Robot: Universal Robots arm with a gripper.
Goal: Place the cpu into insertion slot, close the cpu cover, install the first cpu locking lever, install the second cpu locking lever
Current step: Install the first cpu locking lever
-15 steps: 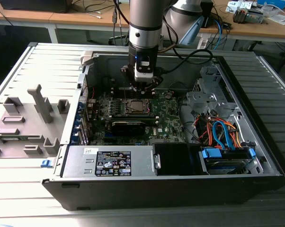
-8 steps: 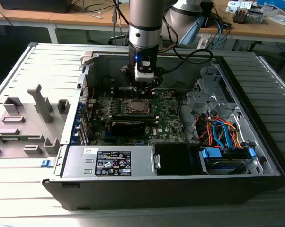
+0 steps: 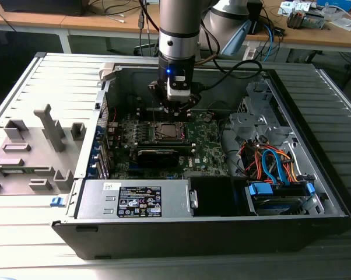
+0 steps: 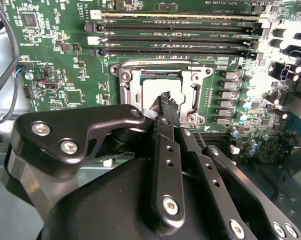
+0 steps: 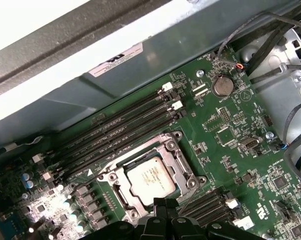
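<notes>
The cpu (image 5: 150,178), a small silver-topped square, lies in the insertion slot (image 5: 171,145) on the green motherboard. The cpu cover (image 5: 183,170), a silver frame, lies flat around it. In the second wrist view the cpu (image 4: 158,89) shows through the cover (image 4: 131,89). A thin wire lever (image 5: 133,152) runs along one side of the socket. My gripper (image 4: 165,100) is shut with nothing seen between its black fingers, and its tips hover at the socket's edge. In the exterior view the gripper (image 3: 176,108) hangs just above the cpu (image 3: 168,130) inside the open computer case.
Long black memory slots (image 4: 180,30) lie beside the socket. A grey power supply box (image 3: 140,201) stands at the case front. A drive bay with orange and blue cables (image 3: 274,169) is at the exterior view's right. A grey parts fixture (image 3: 41,140) sits left of the case.
</notes>
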